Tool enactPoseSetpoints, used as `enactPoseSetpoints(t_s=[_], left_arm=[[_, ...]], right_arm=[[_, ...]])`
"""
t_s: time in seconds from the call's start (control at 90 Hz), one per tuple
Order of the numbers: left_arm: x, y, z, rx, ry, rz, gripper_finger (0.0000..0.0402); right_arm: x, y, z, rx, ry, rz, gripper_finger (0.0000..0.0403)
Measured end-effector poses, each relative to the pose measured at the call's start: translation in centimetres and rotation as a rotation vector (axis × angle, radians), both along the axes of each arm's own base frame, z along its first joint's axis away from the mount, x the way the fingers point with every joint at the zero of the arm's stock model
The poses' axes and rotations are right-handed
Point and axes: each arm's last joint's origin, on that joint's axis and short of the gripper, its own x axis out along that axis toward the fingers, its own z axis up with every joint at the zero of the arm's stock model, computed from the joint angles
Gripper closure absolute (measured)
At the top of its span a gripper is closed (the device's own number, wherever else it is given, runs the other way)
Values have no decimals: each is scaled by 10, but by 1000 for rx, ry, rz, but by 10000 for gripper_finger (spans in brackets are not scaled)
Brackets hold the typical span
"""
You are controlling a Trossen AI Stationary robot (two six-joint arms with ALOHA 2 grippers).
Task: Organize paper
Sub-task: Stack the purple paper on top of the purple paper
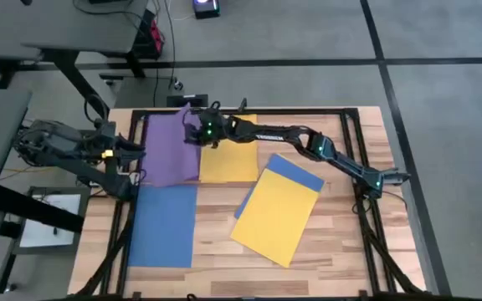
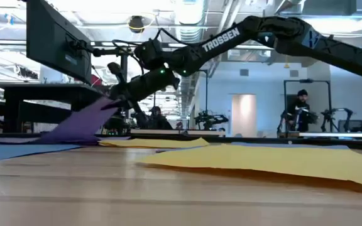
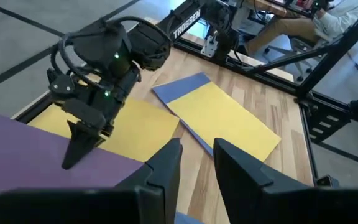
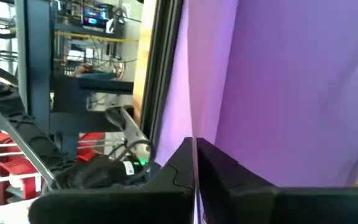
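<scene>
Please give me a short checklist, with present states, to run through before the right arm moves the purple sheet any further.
1. Right gripper shut on the purple sheet: ok; the fingers meet at its edge.
2. Purple sheet lifted off the table: ok; the low view shows it raised at the gripped end.
3. Left gripper out of the way: not ok; it is open and close to the purple sheet.
4. Yellow sheet beside the purple one left flat: ok.
5. Only one sheet pinched: ok.
</scene>
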Motion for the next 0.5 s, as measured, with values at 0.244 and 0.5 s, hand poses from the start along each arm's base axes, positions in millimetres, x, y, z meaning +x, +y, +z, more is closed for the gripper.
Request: enactPoseSetpoints(t_s=[0.244, 0.5], left_arm=[[0, 0, 0, -4, -2, 2, 320], [0, 0, 1, -8, -7, 3, 320]], right_arm=[[1, -3, 2, -52, -12, -122, 403], [8, -7, -15, -1, -101, -191, 403]])
